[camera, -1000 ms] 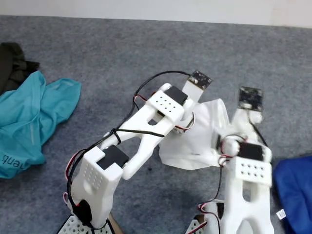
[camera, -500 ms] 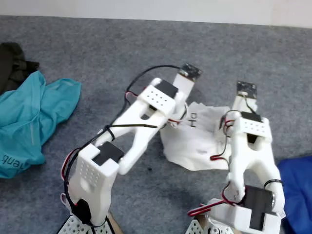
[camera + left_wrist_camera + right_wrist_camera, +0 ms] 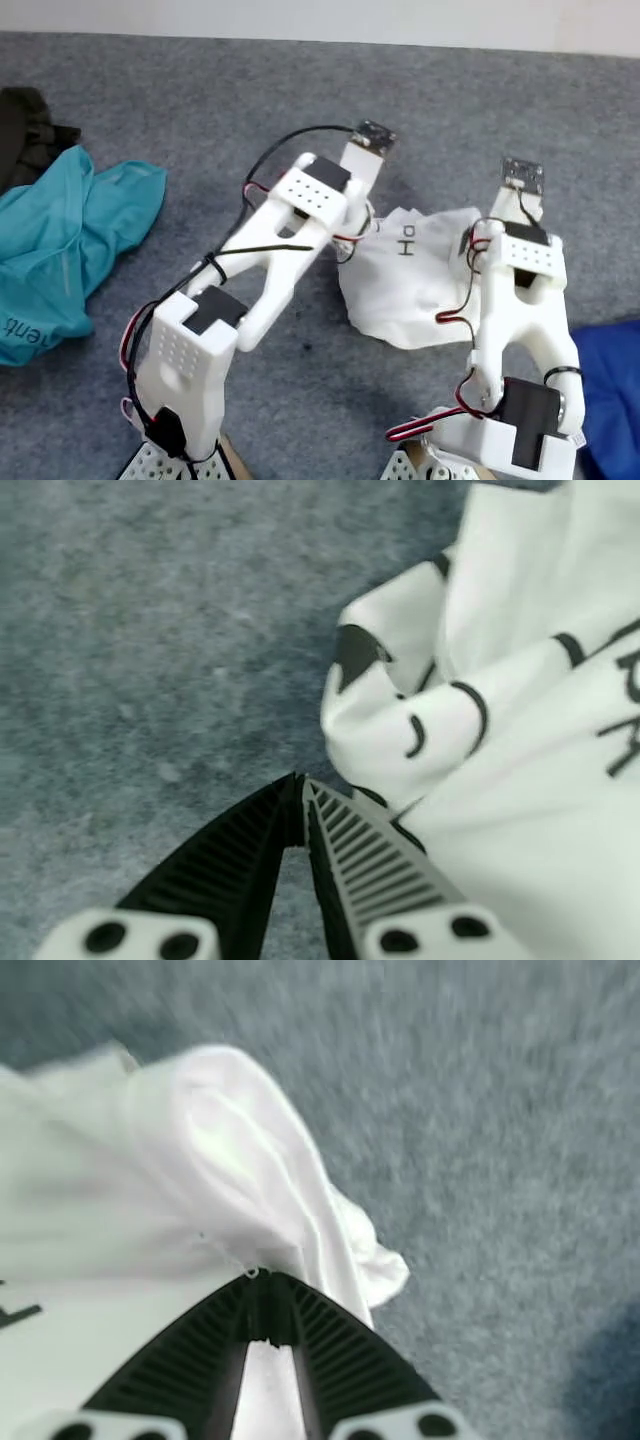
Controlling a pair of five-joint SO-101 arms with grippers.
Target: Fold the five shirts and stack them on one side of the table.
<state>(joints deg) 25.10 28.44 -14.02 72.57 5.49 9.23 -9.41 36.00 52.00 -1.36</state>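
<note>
Step in hand looks like laying out the white shirt (image 3: 410,285), bunched mid-table: right gripper (image 3: 258,1282) pinching its right edge, left gripper (image 3: 297,785) pressed together at its left edge, cloth caught or not I can't tell, so next, pull it flat for folding.

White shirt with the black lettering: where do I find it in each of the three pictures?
High view: the white shirt lies crumpled between the two arms, right of centre.
Left wrist view: it bulges beside the left arm's fingers, lettering showing.
Right wrist view: a fold of it meets the tips of the right arm's fingers.
Shared landmark: the grey table surface beneath it in all three.
</note>
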